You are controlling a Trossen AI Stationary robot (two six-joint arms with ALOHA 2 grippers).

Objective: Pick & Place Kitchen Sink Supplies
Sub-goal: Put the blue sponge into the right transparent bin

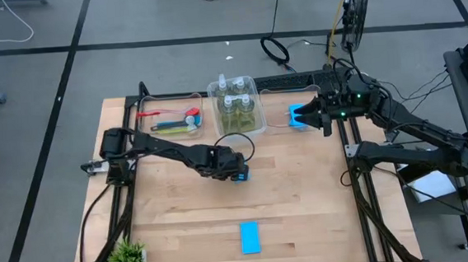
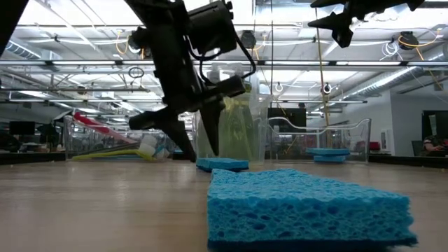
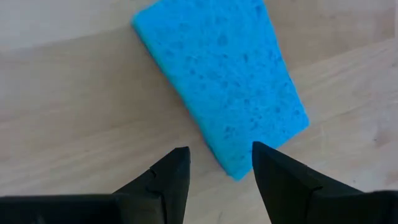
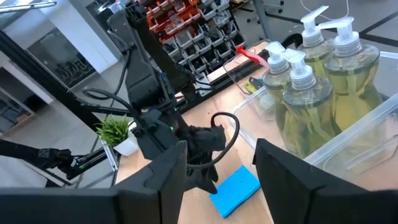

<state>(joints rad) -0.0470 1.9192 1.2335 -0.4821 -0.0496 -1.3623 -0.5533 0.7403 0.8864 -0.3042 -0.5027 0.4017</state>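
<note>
A flat blue sponge (image 3: 224, 81) lies on the wooden table (image 1: 304, 192) near its middle. My left gripper (image 3: 221, 155) points steeply down over it, open, only the sponge's nearest corner between its fingers, touching nothing. From the side, the fingers (image 2: 183, 136) reach almost to the table beside the sponge (image 2: 222, 164). A second sponge (image 1: 250, 237) lies near the front edge. My right gripper (image 4: 221, 162) hangs open and empty, high over the right bin, where another blue sponge (image 1: 297, 117) lies.
The middle clear bin (image 1: 211, 90) holds several bottles of yellow-green liquid (image 1: 236, 106). The left bin (image 1: 145, 100) holds brushes (image 1: 171, 123). A small green plant (image 1: 127, 258) stands at the front left corner. Bare wood lies between the two loose sponges.
</note>
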